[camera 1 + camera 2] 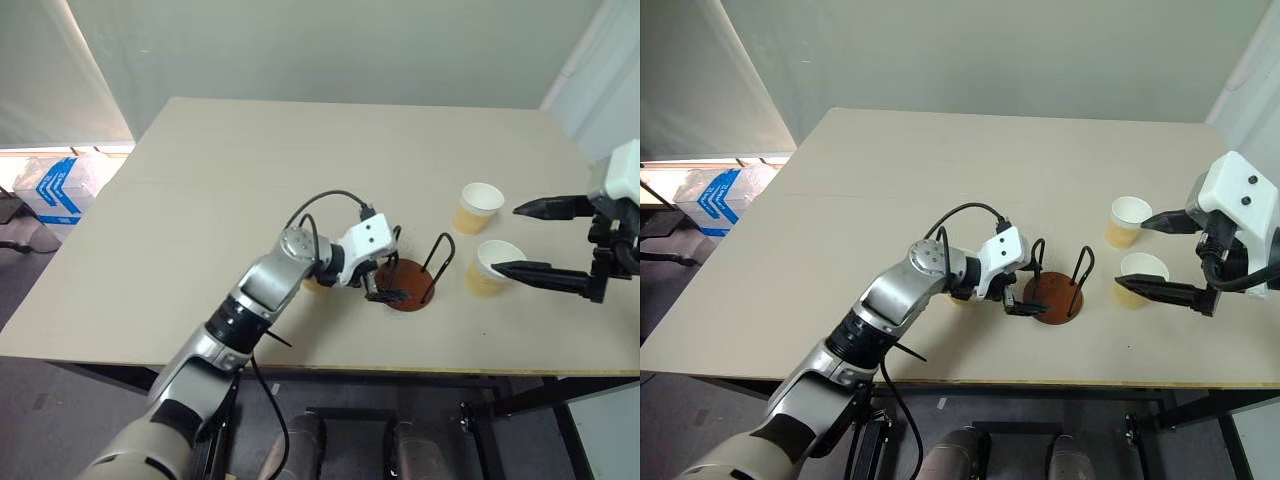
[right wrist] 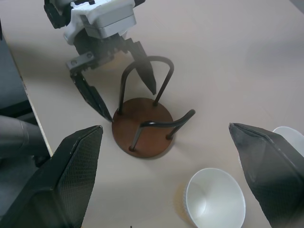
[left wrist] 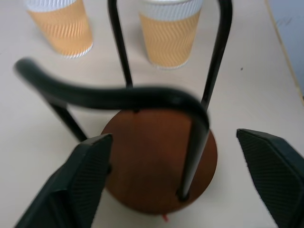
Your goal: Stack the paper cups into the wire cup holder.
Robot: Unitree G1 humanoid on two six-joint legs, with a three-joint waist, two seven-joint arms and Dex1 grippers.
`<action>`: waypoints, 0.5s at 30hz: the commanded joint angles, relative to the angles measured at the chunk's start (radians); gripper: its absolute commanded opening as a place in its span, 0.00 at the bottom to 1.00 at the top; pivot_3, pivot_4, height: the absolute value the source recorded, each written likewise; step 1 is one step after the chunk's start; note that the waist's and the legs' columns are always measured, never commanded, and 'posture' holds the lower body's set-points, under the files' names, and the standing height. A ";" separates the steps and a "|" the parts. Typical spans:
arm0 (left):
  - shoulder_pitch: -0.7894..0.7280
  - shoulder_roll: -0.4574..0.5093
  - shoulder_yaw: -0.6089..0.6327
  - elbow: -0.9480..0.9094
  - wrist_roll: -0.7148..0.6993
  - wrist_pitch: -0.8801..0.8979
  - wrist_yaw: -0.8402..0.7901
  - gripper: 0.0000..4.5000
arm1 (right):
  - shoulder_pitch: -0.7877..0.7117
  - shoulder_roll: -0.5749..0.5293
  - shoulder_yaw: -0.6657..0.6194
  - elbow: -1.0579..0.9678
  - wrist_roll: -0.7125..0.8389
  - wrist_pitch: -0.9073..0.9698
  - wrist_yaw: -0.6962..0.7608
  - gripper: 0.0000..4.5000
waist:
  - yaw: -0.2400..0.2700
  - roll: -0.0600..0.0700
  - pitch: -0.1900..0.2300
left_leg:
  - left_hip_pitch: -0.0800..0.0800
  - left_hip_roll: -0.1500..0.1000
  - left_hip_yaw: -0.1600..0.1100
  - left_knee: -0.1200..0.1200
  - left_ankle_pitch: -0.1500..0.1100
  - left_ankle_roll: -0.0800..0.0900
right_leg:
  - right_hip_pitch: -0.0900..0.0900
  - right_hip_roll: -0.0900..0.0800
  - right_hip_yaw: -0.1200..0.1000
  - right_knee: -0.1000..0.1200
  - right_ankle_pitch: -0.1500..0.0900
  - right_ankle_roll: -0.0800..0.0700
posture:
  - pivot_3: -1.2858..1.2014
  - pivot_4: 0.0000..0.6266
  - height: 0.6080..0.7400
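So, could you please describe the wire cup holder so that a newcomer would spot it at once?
Look at the near half of the beige table, about midway along. The wire cup holder stands there, beside two paper cups on its right. It is the only reddish-brown disc, with two thin black wire loops rising from it.

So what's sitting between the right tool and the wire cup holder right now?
The nearer paper cup, upright and empty. The right wrist view shows it between the right tool and the wire cup holder.

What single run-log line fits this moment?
left claw: open at wire cup holder | holder: empty | right claw: open near two paper cups
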 commanded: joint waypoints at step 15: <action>-0.085 0.116 0.135 -0.076 -0.034 -0.001 -0.032 0.99 | -0.162 -0.015 0.173 0.134 -0.120 -0.162 0.033 1.00 | -0.002 0.000 0.000 | 0.000 0.000 -0.001 0.000 -0.001 -0.002 | 0.000 0.000 0.000 0.000 0.002 -0.005 | 0.52 0.24 1.00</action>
